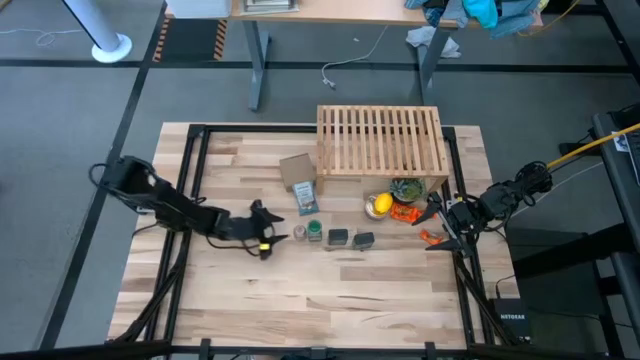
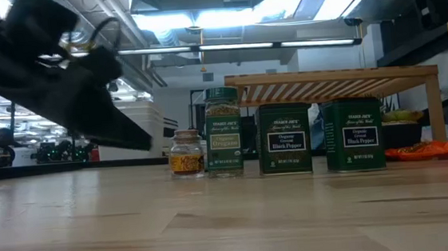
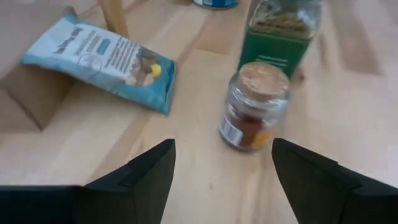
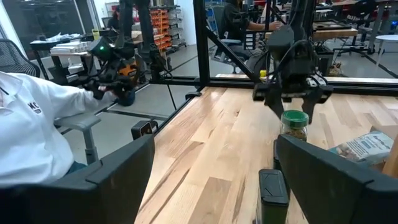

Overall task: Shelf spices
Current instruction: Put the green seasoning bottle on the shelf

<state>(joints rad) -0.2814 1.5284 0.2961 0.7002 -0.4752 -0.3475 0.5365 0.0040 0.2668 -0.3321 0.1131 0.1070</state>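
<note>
The four spices stand upright in a row on the table in front of the shelf: a small clear glass jar, a green bottle and two dark tins. My left gripper is open, low over the table just left of the jar, with the jar ahead of its fingers and untouched. My right gripper is open and waits at the table's right edge. In the right wrist view the green bottle and one tin show.
A flat blue-and-white packet leans on a small cardboard box just beyond the jar. A lemon, a potted plant and an orange thing lie by the shelf's right leg. A person in a white sleeve sits beyond the table.
</note>
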